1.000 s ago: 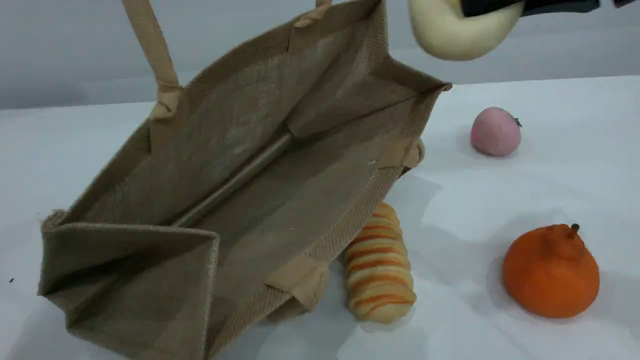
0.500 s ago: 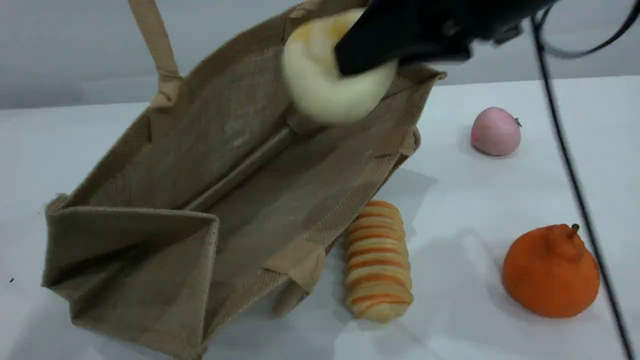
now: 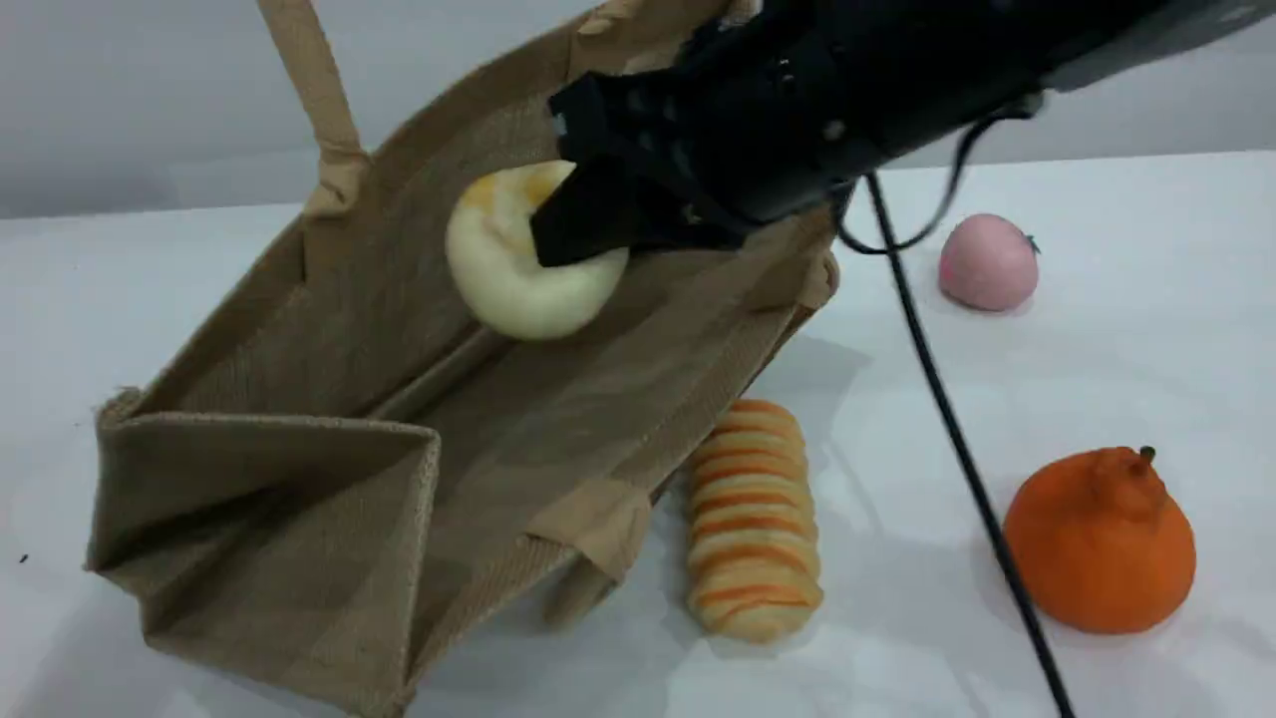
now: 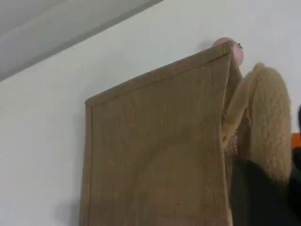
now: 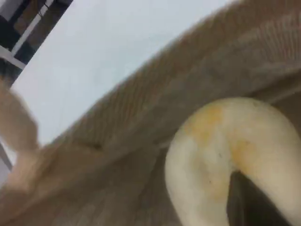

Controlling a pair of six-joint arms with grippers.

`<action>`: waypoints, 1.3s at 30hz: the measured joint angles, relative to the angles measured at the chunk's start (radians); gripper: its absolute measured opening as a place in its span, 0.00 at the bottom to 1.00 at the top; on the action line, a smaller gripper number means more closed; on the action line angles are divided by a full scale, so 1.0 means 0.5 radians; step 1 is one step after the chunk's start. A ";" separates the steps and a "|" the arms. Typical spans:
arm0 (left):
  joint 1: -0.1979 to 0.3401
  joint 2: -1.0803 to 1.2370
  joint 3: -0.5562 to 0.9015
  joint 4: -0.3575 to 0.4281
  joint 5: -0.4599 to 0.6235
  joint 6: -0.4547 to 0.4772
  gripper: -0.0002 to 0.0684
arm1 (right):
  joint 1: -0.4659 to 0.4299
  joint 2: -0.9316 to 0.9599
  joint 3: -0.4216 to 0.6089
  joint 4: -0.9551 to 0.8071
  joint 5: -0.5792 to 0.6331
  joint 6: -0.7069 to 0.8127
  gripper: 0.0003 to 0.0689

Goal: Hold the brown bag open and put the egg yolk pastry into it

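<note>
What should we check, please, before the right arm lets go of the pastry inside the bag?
1. Right tool shut on the egg yolk pastry: ok, the pastry is pinched and dented.
2. Pastry within the mouth of the brown bag: ok, it hangs over the inner lining.
3. Bag held open: ok, the upper handle is pulled up and the mouth gapes; the left tool itself is not clearly seen.
4. Bag interior free: ok, nothing lies inside it in the scene view.
5. Striped loaf clear of the bag: not ok, it lies against the lower edge.
6. Pastry's gap above the lining: cannot tell.
</note>
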 joint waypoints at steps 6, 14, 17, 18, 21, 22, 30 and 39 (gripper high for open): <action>0.000 0.000 0.000 0.000 0.000 -0.001 0.13 | 0.000 0.180 -0.133 -0.003 0.004 0.000 0.11; 0.000 0.000 0.000 -0.002 -0.004 -0.001 0.13 | 0.027 0.208 -0.192 -0.004 0.003 -0.072 0.45; 0.000 0.000 0.000 -0.002 -0.008 -0.001 0.13 | 0.027 0.195 -0.192 -0.004 0.005 -0.072 0.60; 0.000 0.000 0.000 -0.002 -0.008 -0.001 0.13 | 0.027 0.186 -0.190 -0.004 0.003 -0.057 0.63; 0.000 0.005 0.000 -0.002 -0.008 -0.001 0.13 | 0.005 0.117 -0.188 -0.076 0.058 0.063 0.68; 0.000 0.010 0.000 -0.002 -0.013 -0.001 0.13 | -0.010 0.089 -0.188 -0.141 0.088 0.121 0.68; 0.000 0.126 0.000 -0.006 -0.059 0.007 0.13 | -0.212 -0.337 -0.186 -0.920 0.391 0.715 0.69; -0.152 0.299 0.004 0.081 -0.196 0.045 0.13 | -0.434 -0.955 -0.184 -1.564 0.634 1.322 0.69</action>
